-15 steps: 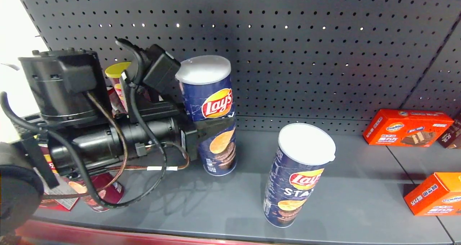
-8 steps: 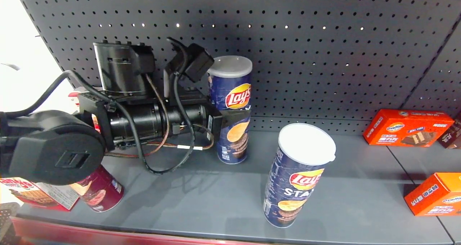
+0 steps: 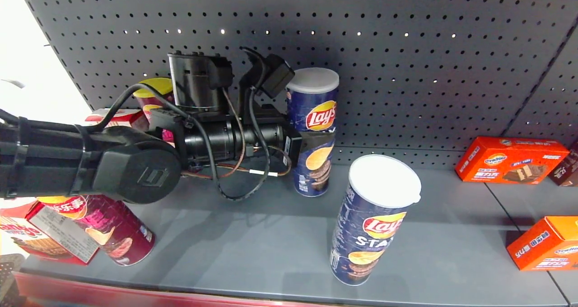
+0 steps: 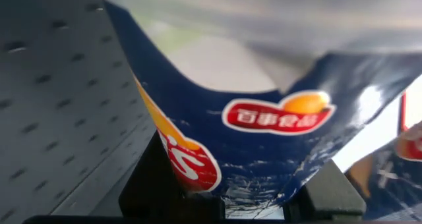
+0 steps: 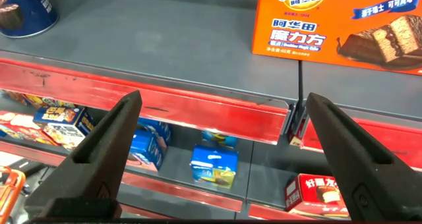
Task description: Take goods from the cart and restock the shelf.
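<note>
Grey pegboard-backed shelf [image 3: 253, 234], restock partway through: one can placed, another in the grip.
Dark-blue cylindrical chip can with a white lid [image 3: 312, 113] is upright near the back panel, clamped at mid-height by the left gripper [image 3: 316, 141]. Whether its base rests on the shelf is unclear, so letting go remains. A matching blue can [image 3: 375, 221] already stands nearer the front. Right gripper [image 5: 224, 99] hangs spread and empty before the red shelf edge [image 5: 198, 100].
</note>
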Tool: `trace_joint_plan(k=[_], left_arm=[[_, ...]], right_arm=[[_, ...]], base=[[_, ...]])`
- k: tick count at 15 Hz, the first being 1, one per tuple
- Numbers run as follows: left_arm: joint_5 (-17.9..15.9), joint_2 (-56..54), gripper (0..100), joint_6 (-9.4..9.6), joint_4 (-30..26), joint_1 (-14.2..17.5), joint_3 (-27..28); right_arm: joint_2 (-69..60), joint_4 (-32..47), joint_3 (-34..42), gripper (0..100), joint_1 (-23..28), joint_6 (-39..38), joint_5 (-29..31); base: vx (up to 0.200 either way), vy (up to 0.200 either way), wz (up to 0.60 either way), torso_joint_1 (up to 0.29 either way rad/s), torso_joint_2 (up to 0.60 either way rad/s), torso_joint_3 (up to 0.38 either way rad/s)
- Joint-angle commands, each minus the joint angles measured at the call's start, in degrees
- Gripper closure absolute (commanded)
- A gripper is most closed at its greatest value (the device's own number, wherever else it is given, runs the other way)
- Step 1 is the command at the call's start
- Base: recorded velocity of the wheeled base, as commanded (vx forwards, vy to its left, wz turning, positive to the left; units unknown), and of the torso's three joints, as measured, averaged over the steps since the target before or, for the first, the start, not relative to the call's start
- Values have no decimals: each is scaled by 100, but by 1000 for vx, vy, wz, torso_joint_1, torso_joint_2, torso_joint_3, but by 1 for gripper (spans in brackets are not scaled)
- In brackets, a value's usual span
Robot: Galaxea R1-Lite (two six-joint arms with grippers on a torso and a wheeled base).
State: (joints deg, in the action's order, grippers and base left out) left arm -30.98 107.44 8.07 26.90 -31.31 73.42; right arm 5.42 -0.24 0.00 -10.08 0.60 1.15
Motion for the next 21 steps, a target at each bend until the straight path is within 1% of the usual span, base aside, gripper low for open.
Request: trace_joint_plan(k=[1, 2, 3, 5, 7, 10, 12, 16, 18, 19, 21], left_arm=[[-198, 287, 100, 2, 8, -7, 199], [-207, 357, 100, 2, 8, -7, 278], [-207, 489, 100, 54, 8, -7, 427], [-225, 656, 100, 230, 8, -16, 568], [-233, 788, 100, 256, 8, -25, 664], [-453, 946, 100, 256, 8, -25, 840], [-453, 1060, 100, 256, -1, -34, 963], [-444, 1218, 100, 274, 8, -104, 1007], [-444, 1271, 100, 388, -1, -113, 998], [-444, 1306, 100, 476, -1, -113, 998], [-444, 1315, 100, 520, -1, -148, 963]], right_arm=[[20, -2, 0, 0, -3, 2, 0], [20, -2, 0, 0, -3, 2, 0], [20, -2, 0, 0, -3, 2, 0], [11, -2, 0, 0, -3, 2, 0], [20, -2, 0, 0, -3, 2, 0], [20, -2, 0, 0, -3, 2, 0], [11, -2, 0, 0, -3, 2, 0], [20, -2, 0, 0, -3, 2, 0], [20, -2, 0, 0, -3, 2, 0], [20, -2, 0, 0, -3, 2, 0], [20, -2, 0, 0, -3, 2, 0]], base=[[0, 0, 0, 0, 0, 0], [0, 0, 0, 0, 0, 0], [0, 0, 0, 0, 0, 0], [0, 0, 0, 0, 0, 0], [0, 0, 0, 0, 0, 0], [0, 0, 0, 0, 0, 0], [0, 0, 0, 0, 0, 0], [0, 0, 0, 0, 0, 0], [0, 0, 0, 0, 0, 0], [0, 0, 0, 0, 0, 0], [0, 0, 0, 0, 0, 0]])
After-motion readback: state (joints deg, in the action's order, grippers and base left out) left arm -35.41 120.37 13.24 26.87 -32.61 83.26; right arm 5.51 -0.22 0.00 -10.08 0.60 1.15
